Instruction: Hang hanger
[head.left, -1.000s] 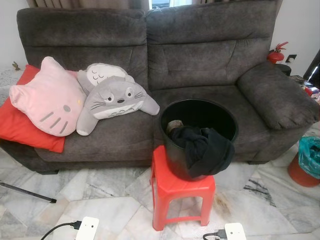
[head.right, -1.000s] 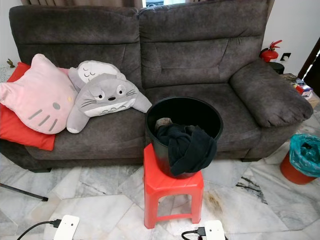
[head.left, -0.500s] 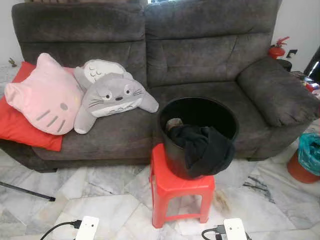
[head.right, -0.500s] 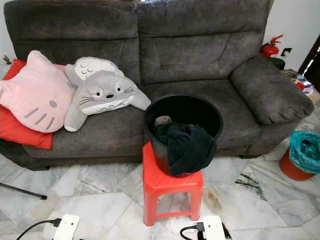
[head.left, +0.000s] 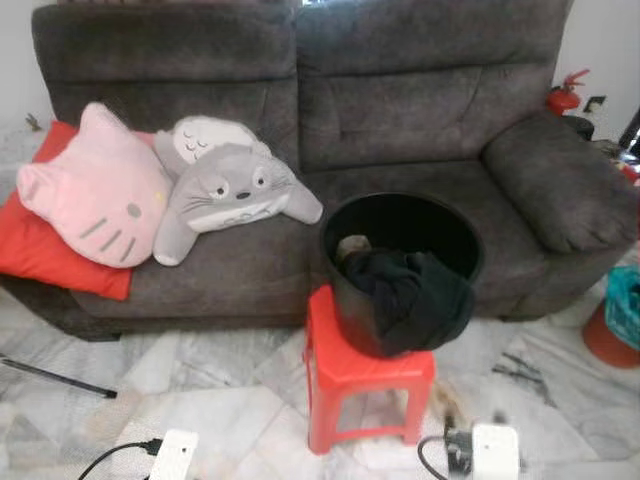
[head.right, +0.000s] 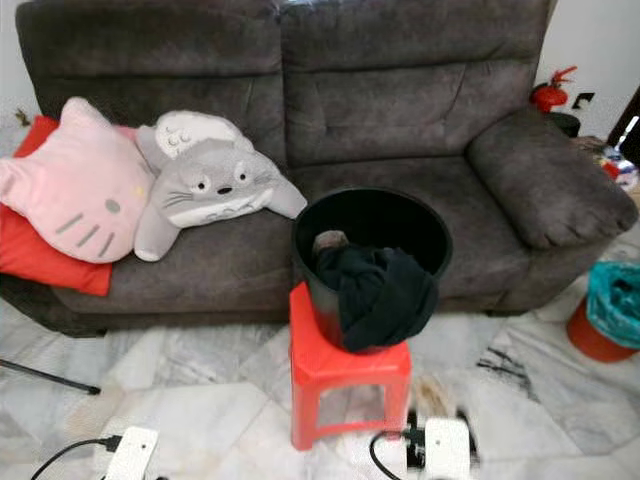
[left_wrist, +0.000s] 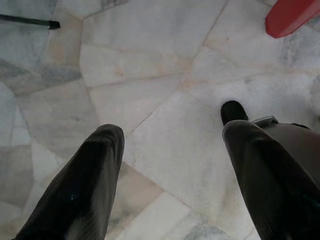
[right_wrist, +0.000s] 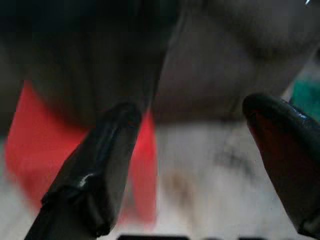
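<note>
A black bucket stands on a red plastic stool in front of a dark grey sofa. Dark clothing fills the bucket and hangs over its front rim, with a pale bit of cloth behind it. In the left wrist view my left gripper is open, low over the marble floor, with a corner of the stool beyond it. In the blurred right wrist view my right gripper is open, facing the stool and the bucket.
A pink cat cushion, a grey plush and a red cushion lie on the sofa's left seat. A red bin with a teal bag stands at the right. A black rod lies on the floor. White boxes with cables sit at the bottom.
The head view has shifted slightly and is now blurred. The white box at the lower right shows a little further right and higher. Bucket, stool and cushions stay as they were.
</note>
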